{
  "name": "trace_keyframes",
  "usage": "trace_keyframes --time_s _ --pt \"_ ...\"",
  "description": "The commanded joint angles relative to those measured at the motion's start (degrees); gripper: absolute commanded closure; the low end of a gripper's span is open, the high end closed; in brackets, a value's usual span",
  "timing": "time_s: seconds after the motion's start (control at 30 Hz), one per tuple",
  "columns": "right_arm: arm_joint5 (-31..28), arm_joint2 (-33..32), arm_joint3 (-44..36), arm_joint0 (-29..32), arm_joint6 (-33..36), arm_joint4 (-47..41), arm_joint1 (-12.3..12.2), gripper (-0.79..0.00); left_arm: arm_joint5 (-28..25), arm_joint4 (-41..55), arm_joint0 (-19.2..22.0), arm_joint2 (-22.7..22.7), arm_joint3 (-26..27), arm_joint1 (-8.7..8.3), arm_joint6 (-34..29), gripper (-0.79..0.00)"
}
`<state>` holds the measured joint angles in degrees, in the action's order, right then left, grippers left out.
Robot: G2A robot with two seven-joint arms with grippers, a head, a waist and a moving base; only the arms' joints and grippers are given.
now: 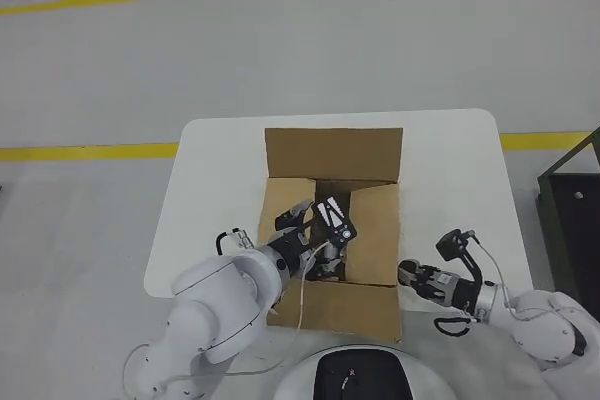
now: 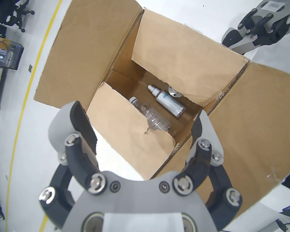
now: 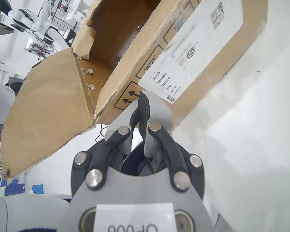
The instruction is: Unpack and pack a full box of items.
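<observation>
An open cardboard box (image 1: 375, 215) stands on the white table (image 1: 210, 190) with its flaps spread. Inside lie a clear plastic bottle (image 2: 155, 120), a white spray bottle (image 2: 168, 101) and a small round metal piece (image 2: 174, 92) half hidden under a flap. My left gripper (image 1: 315, 228) hovers above the box opening, open and holding nothing; its fingertips (image 2: 78, 119) frame the opening in the left wrist view. My right gripper (image 3: 142, 97) is shut and empty, low over the table beside the box's labelled side wall (image 3: 203, 37); it also shows in the top view (image 1: 408, 272).
The table's near right corner (image 1: 480, 180) has bare surface around the right arm. A dark green rack (image 1: 580, 210) stands off the table's right side. A yellow floor line (image 1: 80, 152) runs behind the table.
</observation>
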<state>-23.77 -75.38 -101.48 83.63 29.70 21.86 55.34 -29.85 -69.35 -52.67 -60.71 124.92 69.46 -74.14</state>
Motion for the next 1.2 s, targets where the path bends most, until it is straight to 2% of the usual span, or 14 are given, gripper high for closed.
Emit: trace_keyframes --time_s 0.0,0.1,0.27,0.37,0.53,0.8,0.93,1.0,1.03,1.13,1.17 --pt "1.0 -1.2 -0.7 0.2 -0.9 0.0 -0.1 0.000 0.7 -1.1 -0.8 0.1 -0.7 -0.04 2.6 -0.785" --pt "2.0 -4.1 -3.0 1.2 -1.8 0.4 -0.3 0.000 4.4 -2.0 -1.4 1.3 -2.8 0.23 5.3 -0.785" --pt "2.3 -8.4 -5.9 3.1 -1.8 1.5 -0.8 0.000 7.7 -7.9 -0.4 6.7 -7.6 1.04 10.6 -0.785" --pt "2.4 -9.3 -6.5 4.2 -2.0 1.5 -0.8 0.000 9.8 -14.0 0.3 10.3 -11.4 1.57 11.7 -0.785" --pt "3.5 -9.6 -8.2 6.2 -1.4 3.0 -0.8 0.000 12.7 -23.2 1.5 13.4 -16.6 2.23 10.6 -0.785" --pt "3.3 -10.1 -9.1 7.8 -1.9 3.1 -0.7 0.000 13.8 -32.6 0.9 14.2 -19.7 2.60 9.3 -0.785" --pt "3.0 -10.4 -9.1 7.7 -1.7 2.9 -0.7 0.000 17.5 -34.5 -0.1 13.5 -19.7 3.00 8.9 -0.785" --pt "2.9 -10.5 -9.1 7.6 -1.7 2.9 -0.7 0.000 17.8 -35.6 -0.4 13.4 -19.8 3.15 8.9 -0.594" --pt "2.9 -10.5 -9.2 7.5 -1.8 2.9 -0.7 0.000 17.9 -35.9 -0.6 13.3 -19.8 3.23 8.8 -0.406" --pt "3.1 -10.9 -9.4 7.3 -2.4 2.8 -0.6 0.000 18.0 -36.8 -1.0 12.8 -20.1 3.42 8.6 -0.077" --pt "3.3 -11.0 -9.5 7.3 -2.7 2.7 -0.6 0.000 17.9 -37.0 -1.1 12.6 -20.1 3.48 8.5 -0.028"
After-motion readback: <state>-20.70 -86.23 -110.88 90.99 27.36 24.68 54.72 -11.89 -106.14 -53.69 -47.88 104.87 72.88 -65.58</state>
